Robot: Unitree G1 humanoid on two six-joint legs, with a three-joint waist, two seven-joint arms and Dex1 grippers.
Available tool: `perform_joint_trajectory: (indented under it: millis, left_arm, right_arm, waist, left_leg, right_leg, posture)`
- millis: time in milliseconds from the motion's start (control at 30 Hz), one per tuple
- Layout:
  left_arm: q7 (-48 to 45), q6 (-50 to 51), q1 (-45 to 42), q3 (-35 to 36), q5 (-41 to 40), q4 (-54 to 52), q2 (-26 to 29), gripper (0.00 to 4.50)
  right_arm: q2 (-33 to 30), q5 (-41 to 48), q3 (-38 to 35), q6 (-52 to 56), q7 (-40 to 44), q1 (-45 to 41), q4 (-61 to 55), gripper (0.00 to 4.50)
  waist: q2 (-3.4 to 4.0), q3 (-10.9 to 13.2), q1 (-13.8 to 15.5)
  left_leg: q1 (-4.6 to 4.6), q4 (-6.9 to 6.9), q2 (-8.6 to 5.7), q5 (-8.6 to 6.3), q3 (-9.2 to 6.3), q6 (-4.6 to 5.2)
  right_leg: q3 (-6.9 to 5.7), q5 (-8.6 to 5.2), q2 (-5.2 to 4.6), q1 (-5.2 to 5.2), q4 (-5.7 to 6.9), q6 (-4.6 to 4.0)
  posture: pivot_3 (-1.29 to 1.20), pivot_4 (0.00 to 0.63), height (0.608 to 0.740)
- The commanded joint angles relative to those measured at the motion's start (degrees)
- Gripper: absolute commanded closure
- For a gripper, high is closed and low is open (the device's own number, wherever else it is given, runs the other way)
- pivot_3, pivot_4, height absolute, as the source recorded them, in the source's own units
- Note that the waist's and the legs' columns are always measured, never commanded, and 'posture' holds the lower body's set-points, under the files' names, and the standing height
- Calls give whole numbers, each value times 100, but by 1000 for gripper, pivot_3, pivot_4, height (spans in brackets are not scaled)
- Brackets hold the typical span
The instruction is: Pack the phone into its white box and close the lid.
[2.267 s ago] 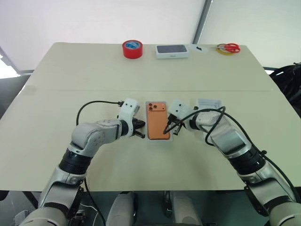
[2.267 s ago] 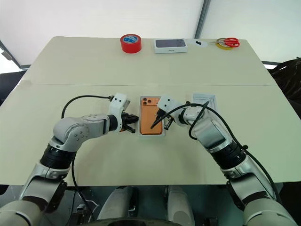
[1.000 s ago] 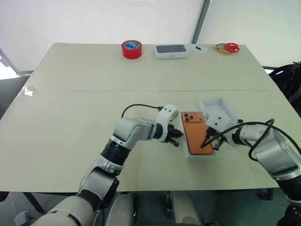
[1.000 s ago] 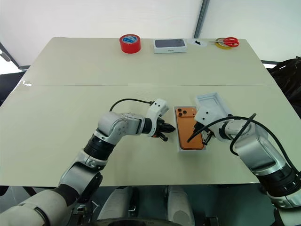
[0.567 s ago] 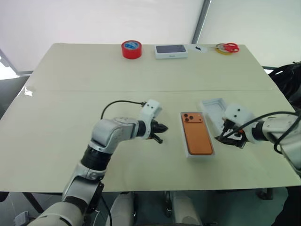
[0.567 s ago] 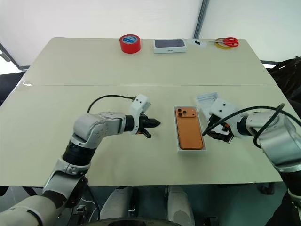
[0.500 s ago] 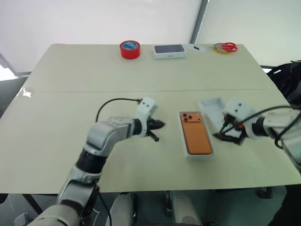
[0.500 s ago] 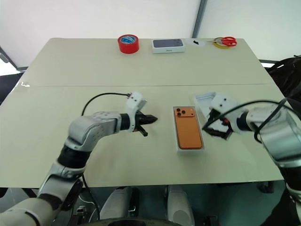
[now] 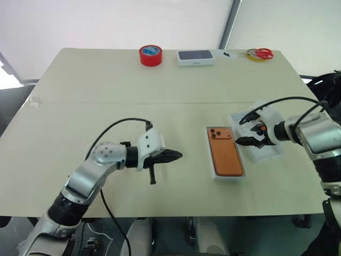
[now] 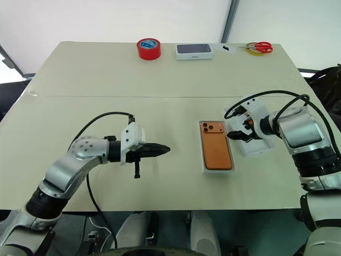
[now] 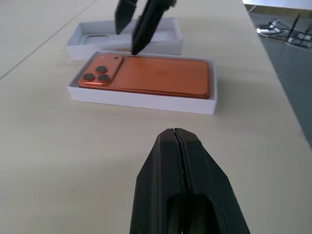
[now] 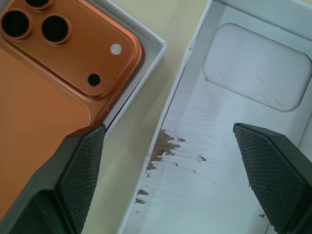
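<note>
The orange phone (image 9: pixel 225 152) lies camera side up inside the white box (image 9: pixel 229 176) on the table, right of centre. Right beside it lies the lid (image 9: pixel 266 152), its inside facing up. My right gripper (image 12: pixel 168 129) hangs open just above the lid's wall next to the box, one finger (image 12: pixel 80 168) over the box edge and the other over the lid's floor. My left gripper (image 9: pixel 171 156) is shut on nothing, pointing at the box from well to its left with bare table between. In the left wrist view the phone (image 11: pixel 156 75) lies beyond its shut fingertips.
Along the table's far edge stand a red tape roll (image 9: pixel 150 55), a dark-topped white box (image 9: pixel 195 57) and red-handled scissors (image 9: pixel 259 53). Black cables loop off both wrists. The table's front edge runs close below the box.
My right gripper left the phone, opened and moved right over the lid. The left arm drew back to the left, away from the box. Phone and box had first been slid to the right.
</note>
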Motion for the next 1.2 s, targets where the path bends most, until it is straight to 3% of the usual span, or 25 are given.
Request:
perform_joint_trajectory:
  millis: [33, 533, 833, 933, 1133, 1167, 1200]
  left_arm:
    - [-7, -134, 10, -3, 22, -229, -14, 4500]
    - [-81, -204, 30, 67, -80, -196, -82, 4500]
    - [-128, -235, -92, 5, -40, -88, -205, 4500]
    - [-133, -235, -106, -9, -20, -93, -226, 4500]
    - [-99, -242, -88, -39, 17, -114, -274, 4500]
    - [-90, -246, -69, -40, 21, -125, -275, 4500]
    - [-83, -249, -52, -37, 21, -137, -274, 4500]
  right_arm:
    - [-69, 2, 0, -42, 56, -127, 117, 114]
    - [-503, 483, -530, 501, 119, 111, -270, 114]
    - [-4, 322, -119, 472, -326, -104, -49, 114]
    - [181, 160, 118, 469, -515, -297, 190, 978]
    - [385, 27, 303, 765, -755, -662, 653, 4078]
    - [379, 34, 312, 801, -750, -681, 657, 4438]
    - [372, 43, 311, 834, -743, -695, 646, 4438]
  waist:
    - [0, 0, 0]
    - [2, 1, -11]
    - [3, 0, -34]
    - [4, 0, -25]
    - [4, 0, -17]
    - [4, 0, -11]
    - [4, 0, -9]
  left_leg:
    - [0, 1, 0, 0, 0, 0]
    - [8, 1, 7, 0, 1, 0]
    - [10, 2, 11, 0, 2, 0]
    - [10, 2, 11, 0, 2, 0]
    - [10, 2, 10, 0, 3, 0]
    - [9, 2, 11, 0, 2, 0]
    - [9, 2, 11, 0, 1, 0]
  right_leg:
    - [0, 0, 0, 1, 0, 0]
    - [0, 0, 8, 4, 5, 3]
    - [2, 1, 14, 3, 8, 4]
    - [2, 1, 15, 3, 8, 3]
    - [3, 2, 15, 3, 8, 3]
    - [2, 2, 15, 3, 8, 3]
    - [2, 2, 15, 4, 8, 3]
  posture:
    - [0, 150, 732]
    - [0, 150, 732]
    - [0, 150, 732]
    - [0, 150, 732]
    - [0, 150, 732]
    - [0, 150, 732]
    - [0, 150, 732]
